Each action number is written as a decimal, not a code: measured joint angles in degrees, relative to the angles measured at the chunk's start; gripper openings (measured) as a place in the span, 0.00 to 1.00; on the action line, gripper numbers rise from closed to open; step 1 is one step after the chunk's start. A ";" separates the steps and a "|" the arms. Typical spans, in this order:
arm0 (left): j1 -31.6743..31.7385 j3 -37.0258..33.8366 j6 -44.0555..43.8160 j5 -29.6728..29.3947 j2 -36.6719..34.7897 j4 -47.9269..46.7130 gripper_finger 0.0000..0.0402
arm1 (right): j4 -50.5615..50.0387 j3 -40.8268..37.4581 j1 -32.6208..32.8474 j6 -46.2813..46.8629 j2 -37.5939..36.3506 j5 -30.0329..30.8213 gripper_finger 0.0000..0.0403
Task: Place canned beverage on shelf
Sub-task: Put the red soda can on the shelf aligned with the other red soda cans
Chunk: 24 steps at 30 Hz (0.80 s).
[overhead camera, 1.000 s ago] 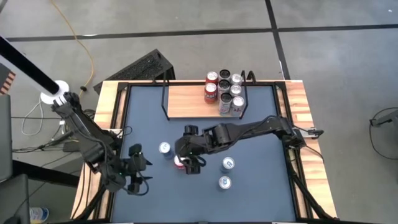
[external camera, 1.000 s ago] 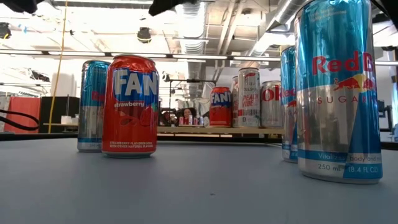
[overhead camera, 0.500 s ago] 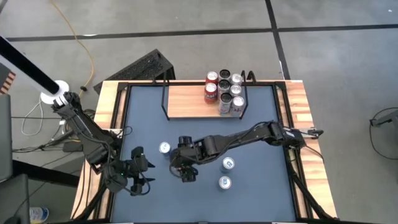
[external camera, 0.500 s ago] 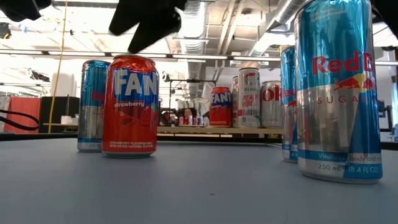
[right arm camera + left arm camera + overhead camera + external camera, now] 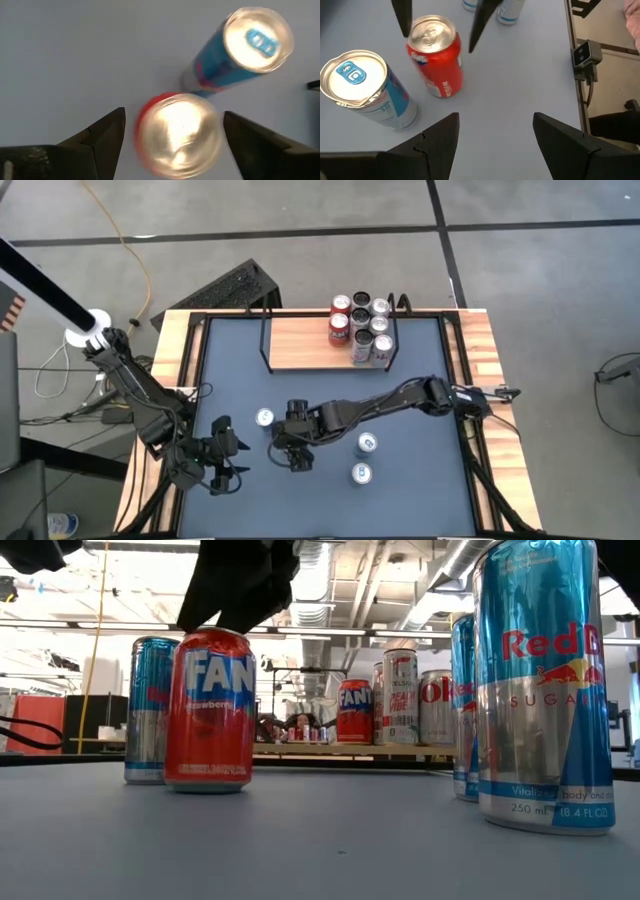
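Red can [image 5: 290, 443] stands on the table [image 5: 420, 480], far from the shelf [image 5: 300, 343], with the right gripper [image 5: 170, 132] right above it, fingers wide apart, so it must go down, squeeze, lift; left gripper [image 5: 492, 132] waits open nearby.

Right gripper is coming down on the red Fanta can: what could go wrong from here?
The right gripper is open over the red Fanta can, not yet gripping. The blue can stands close beside it, so a finger may clip and topple it. The shelf already holds cans bunched at one end; placing there risks knocking them.
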 joint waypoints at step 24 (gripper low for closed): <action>0.00 0.00 0.37 0.01 0.00 -0.08 0.61 | -1.68 1.84 -3.12 -4.48 -0.38 -8.55 0.79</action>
